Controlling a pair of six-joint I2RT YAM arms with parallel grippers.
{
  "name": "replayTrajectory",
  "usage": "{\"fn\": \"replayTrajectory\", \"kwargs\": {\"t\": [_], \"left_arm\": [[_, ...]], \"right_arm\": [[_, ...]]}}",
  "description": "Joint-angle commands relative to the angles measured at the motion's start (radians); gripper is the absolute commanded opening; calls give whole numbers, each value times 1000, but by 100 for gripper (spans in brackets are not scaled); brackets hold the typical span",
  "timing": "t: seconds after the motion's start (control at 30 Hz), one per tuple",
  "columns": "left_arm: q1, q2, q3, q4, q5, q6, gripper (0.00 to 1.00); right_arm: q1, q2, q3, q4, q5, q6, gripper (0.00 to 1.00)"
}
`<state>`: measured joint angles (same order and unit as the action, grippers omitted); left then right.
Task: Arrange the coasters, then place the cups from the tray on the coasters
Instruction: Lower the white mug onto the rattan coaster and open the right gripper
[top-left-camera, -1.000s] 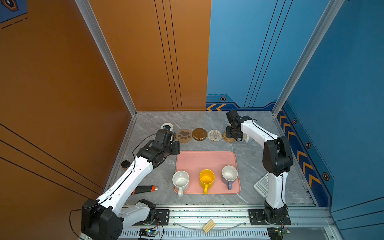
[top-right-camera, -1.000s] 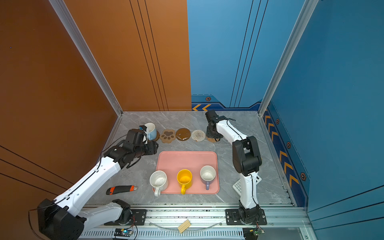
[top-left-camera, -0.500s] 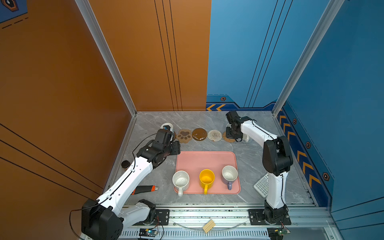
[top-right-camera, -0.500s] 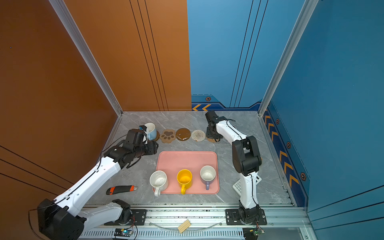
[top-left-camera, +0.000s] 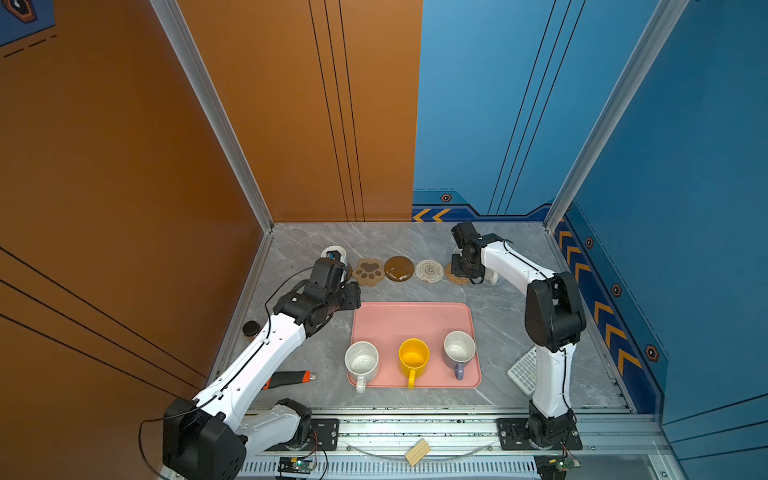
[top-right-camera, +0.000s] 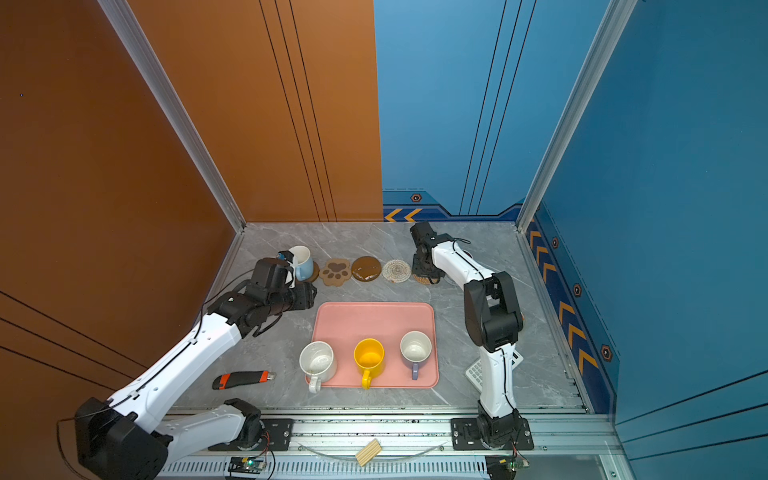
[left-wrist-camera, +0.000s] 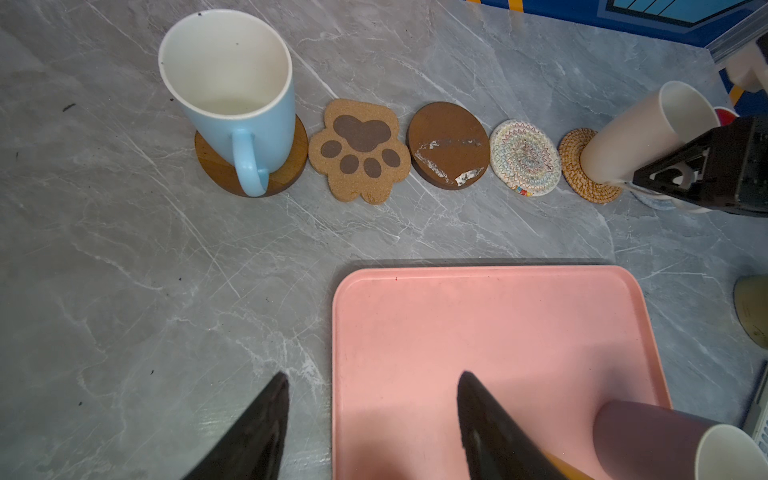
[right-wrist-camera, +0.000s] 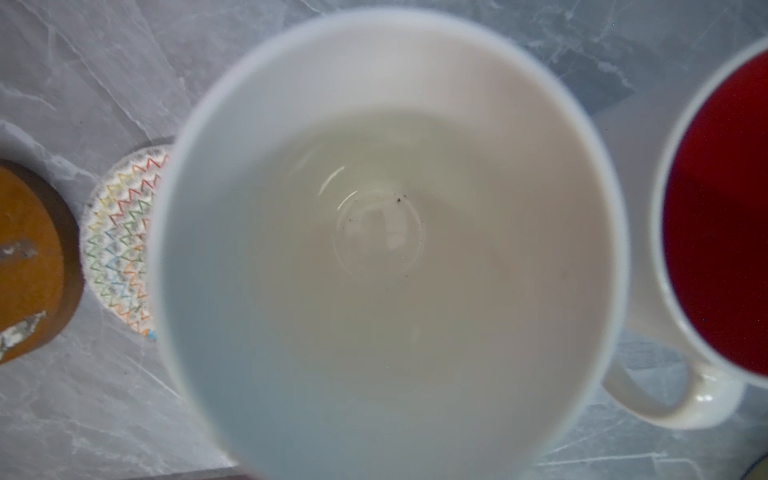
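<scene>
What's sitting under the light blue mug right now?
A wooden coaster. Its brown edge shows on both sides of the light blue mug and below the handle. The mug covers the coaster's middle and far edge, so those cannot be seen.

Upper half of tray free; three cups line its lower edge. Mid-frame, bench strip between tray and coasters open.
</scene>
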<state>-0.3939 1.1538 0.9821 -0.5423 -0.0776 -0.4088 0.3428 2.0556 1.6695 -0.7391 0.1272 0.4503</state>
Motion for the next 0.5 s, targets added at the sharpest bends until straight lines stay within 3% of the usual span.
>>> {"fn": "replayTrajectory", "kwargs": {"t": [0.0, 0.17, 0.47], "left_arm": [[-2, -8, 12, -21, -10, 5, 66], [-2, -17, 10, -22, -13, 6, 66], [-1, -41, -8, -22, -11, 1, 66]], "right_arm": [[9, -16, -19, 13, -3, 8, 34], [13, -34, -29, 12, 2, 13, 44], [25, -124, -73, 12, 9, 16, 53]]}}
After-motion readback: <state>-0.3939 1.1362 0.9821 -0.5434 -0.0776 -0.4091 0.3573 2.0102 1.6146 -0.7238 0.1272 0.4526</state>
